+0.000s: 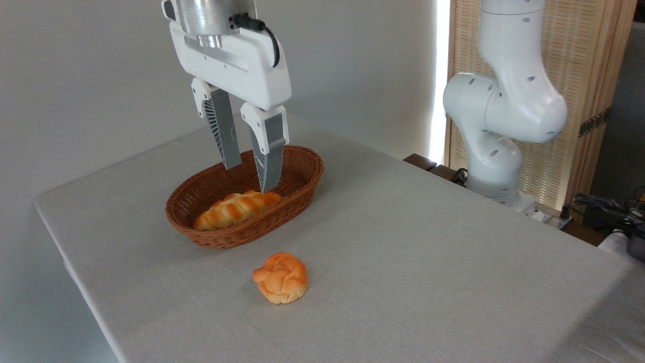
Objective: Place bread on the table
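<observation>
The bread (280,278), a small round golden-orange bun with a knotted top, lies on the table (413,237), which is covered in light grey cloth, a short way in front of the wicker basket. My gripper (250,177) hangs high in front of the basket (308,177), roughly above the bun. Its two grey fingers point down with a gap between them and nothing in it. The lower fingertip is high up and only overlaps the far end of the braided loaf in the view.
The brown oval basket holds a longer braided loaf (236,209). The arm's white base (499,151) stands at the table's far right edge. Cables and dark objects (615,212) lie beyond it. The table's left edge (75,272) drops off near the basket.
</observation>
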You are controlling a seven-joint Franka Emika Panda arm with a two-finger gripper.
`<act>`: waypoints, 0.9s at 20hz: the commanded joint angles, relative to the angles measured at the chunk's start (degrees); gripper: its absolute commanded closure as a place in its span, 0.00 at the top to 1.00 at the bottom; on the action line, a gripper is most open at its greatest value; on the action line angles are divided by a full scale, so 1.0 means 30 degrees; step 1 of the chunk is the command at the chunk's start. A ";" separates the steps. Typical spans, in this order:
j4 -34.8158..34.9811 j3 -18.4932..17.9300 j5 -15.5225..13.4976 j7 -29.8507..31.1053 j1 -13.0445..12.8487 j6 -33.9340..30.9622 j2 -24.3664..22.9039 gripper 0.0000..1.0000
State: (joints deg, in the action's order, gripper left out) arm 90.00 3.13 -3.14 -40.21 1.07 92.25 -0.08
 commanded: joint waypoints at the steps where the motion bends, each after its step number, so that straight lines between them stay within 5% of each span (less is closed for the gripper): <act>1: -0.0499 -0.0575 -0.0389 -0.0074 -0.0386 -0.0634 0.0086 1.00; 18: -0.0499 -0.1015 -0.0155 0.0072 -0.0795 -0.0663 0.0086 1.00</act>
State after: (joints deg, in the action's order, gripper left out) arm 89.61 1.14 -3.14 -40.22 -0.17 92.13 -0.07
